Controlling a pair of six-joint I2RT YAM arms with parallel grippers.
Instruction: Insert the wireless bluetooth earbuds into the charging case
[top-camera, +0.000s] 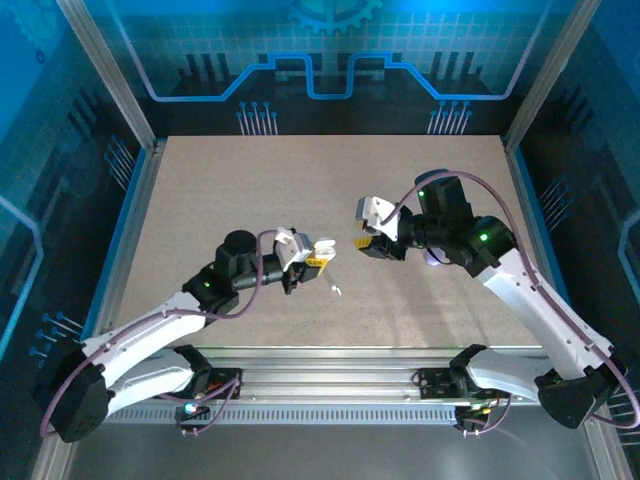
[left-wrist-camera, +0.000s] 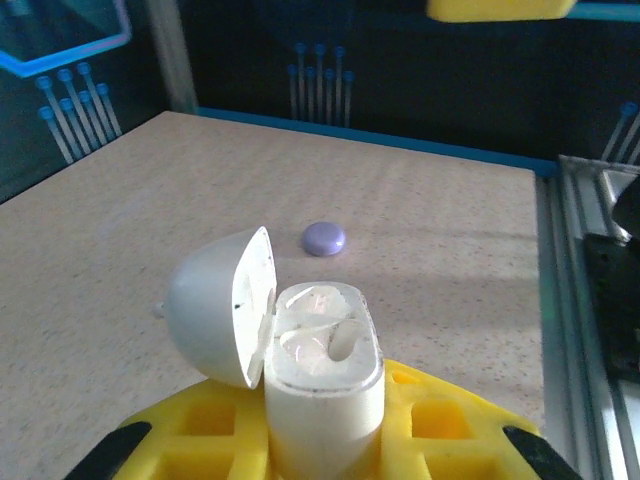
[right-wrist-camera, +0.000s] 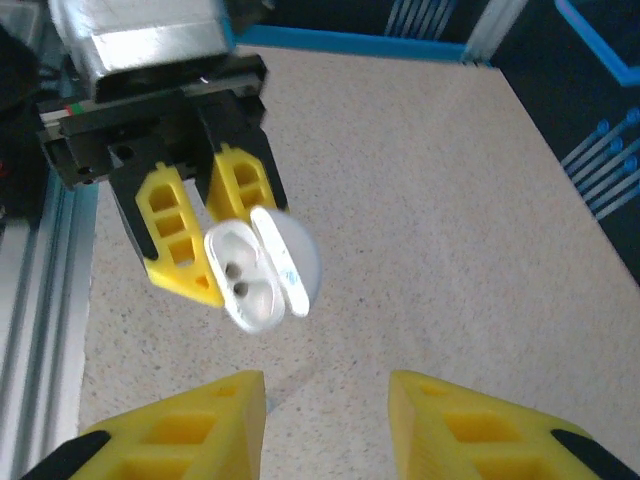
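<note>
Progress: early | left tool (left-wrist-camera: 325, 425) clenched on open white charging case (left-wrist-camera: 322, 375), raised | right tool (right-wrist-camera: 325, 420) spread, empty, facing it | one white earbud (top-camera: 337, 291) lies on table (top-camera: 200, 180) | none clearly seated yet

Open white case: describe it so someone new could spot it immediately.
Follow the left arm over the table to the left tool. The white case is clamped between its yellow fingers. Its domed lid hangs open, unlike the closed lavender case lying on the table beyond.
</note>
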